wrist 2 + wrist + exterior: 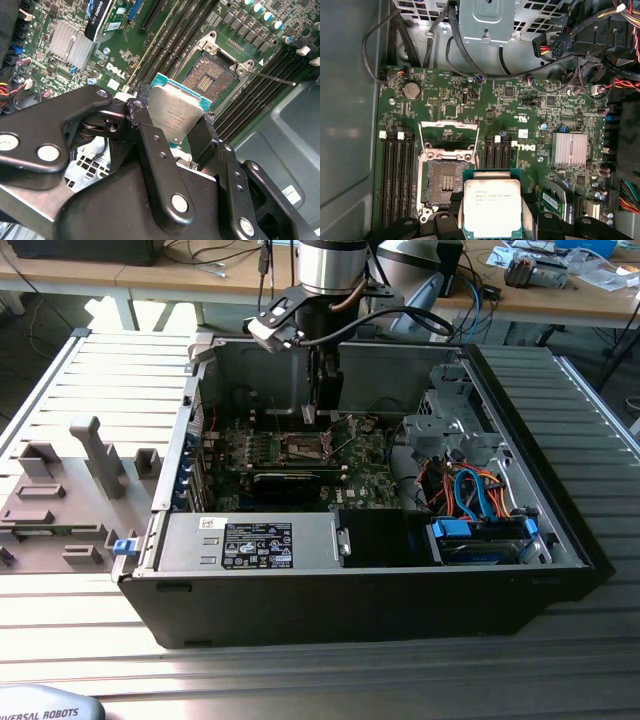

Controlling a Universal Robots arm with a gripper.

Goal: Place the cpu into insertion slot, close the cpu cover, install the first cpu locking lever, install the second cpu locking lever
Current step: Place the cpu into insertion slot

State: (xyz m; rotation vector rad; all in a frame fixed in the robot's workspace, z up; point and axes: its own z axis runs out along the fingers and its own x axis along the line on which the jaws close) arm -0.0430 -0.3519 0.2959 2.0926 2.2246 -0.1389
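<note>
Tool (175, 119) clamps the square cpu (492, 206), its silver-grey lid framed by green edging.

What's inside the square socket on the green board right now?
Nothing sits in the socket: its dark contact field is bare. The chip, gripped by the hand, hangs above the board and hides one socket corner in the first wrist view.

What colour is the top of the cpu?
The cpu top is dull silver-grey, edged green; clearest in the first wrist view.
</note>
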